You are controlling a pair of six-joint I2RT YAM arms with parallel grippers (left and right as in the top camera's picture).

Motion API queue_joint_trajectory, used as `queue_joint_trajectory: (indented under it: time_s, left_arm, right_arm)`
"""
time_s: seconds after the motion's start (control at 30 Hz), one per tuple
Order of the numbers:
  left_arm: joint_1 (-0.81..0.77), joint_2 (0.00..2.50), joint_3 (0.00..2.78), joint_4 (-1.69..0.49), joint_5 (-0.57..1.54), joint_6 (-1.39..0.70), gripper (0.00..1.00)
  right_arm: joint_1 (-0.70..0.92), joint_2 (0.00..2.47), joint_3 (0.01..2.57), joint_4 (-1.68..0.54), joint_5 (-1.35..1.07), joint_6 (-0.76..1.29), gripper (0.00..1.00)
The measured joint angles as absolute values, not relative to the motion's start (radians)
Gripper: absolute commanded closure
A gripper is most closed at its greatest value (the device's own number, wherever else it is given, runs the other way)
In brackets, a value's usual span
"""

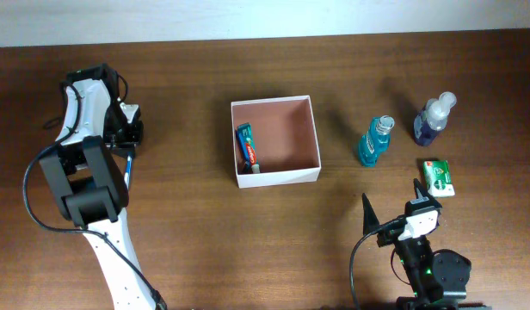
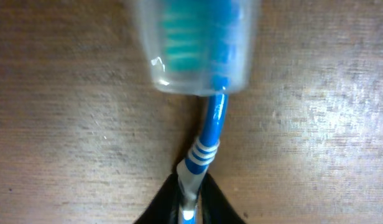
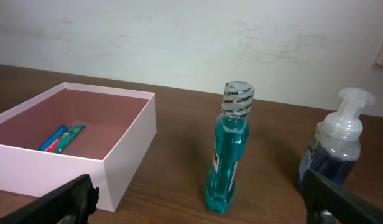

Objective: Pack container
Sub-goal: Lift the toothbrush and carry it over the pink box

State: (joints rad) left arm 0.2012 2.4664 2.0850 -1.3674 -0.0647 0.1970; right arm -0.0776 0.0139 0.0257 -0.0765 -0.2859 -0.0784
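Observation:
The container [image 1: 276,176], a square white box with a pinkish-brown inside, sits mid-table and holds a toothpaste tube [image 1: 247,146]; it also shows in the right wrist view [image 3: 126,162]. My left gripper [image 1: 128,155] at the far left is shut on a blue toothbrush [image 2: 207,134] with a clear cap on its head, just above the wood. My right gripper [image 1: 394,207] is open and empty near the front edge, facing a teal mouthwash bottle [image 3: 229,149].
A teal mouthwash bottle [image 1: 374,141], a dark blue pump bottle [image 1: 433,119] and a green-and-white packet [image 1: 439,176] stand right of the container. The pump bottle also shows in the right wrist view [image 3: 333,149].

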Motion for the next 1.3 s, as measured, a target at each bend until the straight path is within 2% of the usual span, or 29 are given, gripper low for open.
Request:
queue_joint_trajectory:
  time_s: [0.1, 0.17, 0.5, 0.77, 0.97, 1.3]
  left_arm:
    - [0.201, 2.479, 2.12, -1.388, -0.065, 0.197, 0.93]
    - [0.201, 2.484, 2.151, -1.4, -0.065, 0.197, 0.99]
    - [0.201, 2.486, 2.265, -1.486, -0.064, 0.185, 0.99]
    - [0.162, 2.488, 2.502, -1.623, -0.003, 0.154, 0.99]
    - [0.046, 2.488, 2.672, -1.683, 0.142, 0.103, 0.99]
    - [-0.241, 2.478, 2.684, -1.684, 0.278, -0.056, 0.99]
  right_arm:
    - [-0.078, 0.014, 0.026, -0.076, -0.286, -0.079, 0.02]
    - [-0.078, 0.014, 0.026, -0.076, -0.286, -0.079, 0.02]
    - [-0.078, 0.014, 0.026, -0.076, -0.286, -0.079, 0.02]
    - [-0.078, 0.014, 0.026, -0.076, -0.286, -0.078, 0.02]
    - [-0.078, 0.014, 0.026, -0.076, -0.286, -0.079, 0.02]
    - [-0.078, 0.014, 0.026, -0.076, -0.286, -0.078, 0.02]
